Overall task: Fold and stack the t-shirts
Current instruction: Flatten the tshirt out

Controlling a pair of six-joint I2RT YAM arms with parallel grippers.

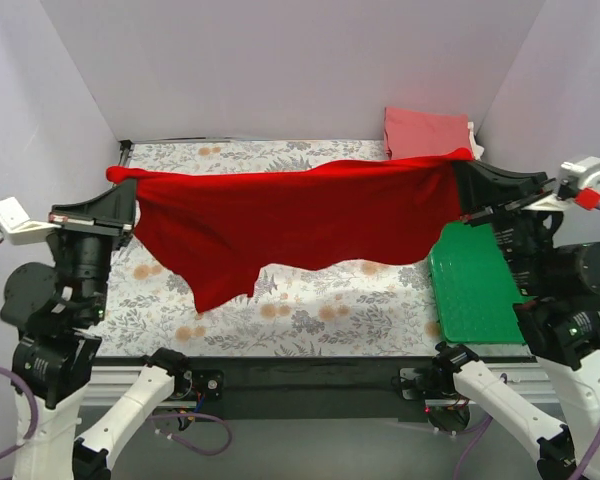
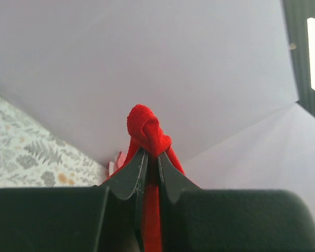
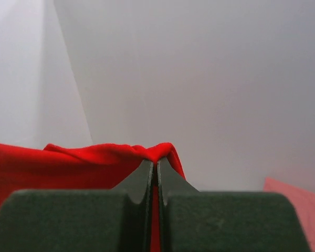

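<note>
A bright red t-shirt (image 1: pixel 290 220) hangs stretched in the air between my two grippers, above the floral table cover. My left gripper (image 1: pixel 125 175) is shut on its left end, and a bunched knot of red cloth (image 2: pixel 146 131) pokes out past the fingertips. My right gripper (image 1: pixel 462 160) is shut on its right end, with red cloth (image 3: pixel 94 160) pinched between the closed jaws. The shirt's lower edge droops unevenly, lowest at the left. A stack of folded shirts (image 1: pixel 427 132), salmon-pink on top, lies at the back right corner.
A green plastic tray (image 1: pixel 472 285) lies on the right side of the table under the right arm. The floral table cover (image 1: pixel 320 310) shows below the hanging shirt. White walls enclose the back and both sides.
</note>
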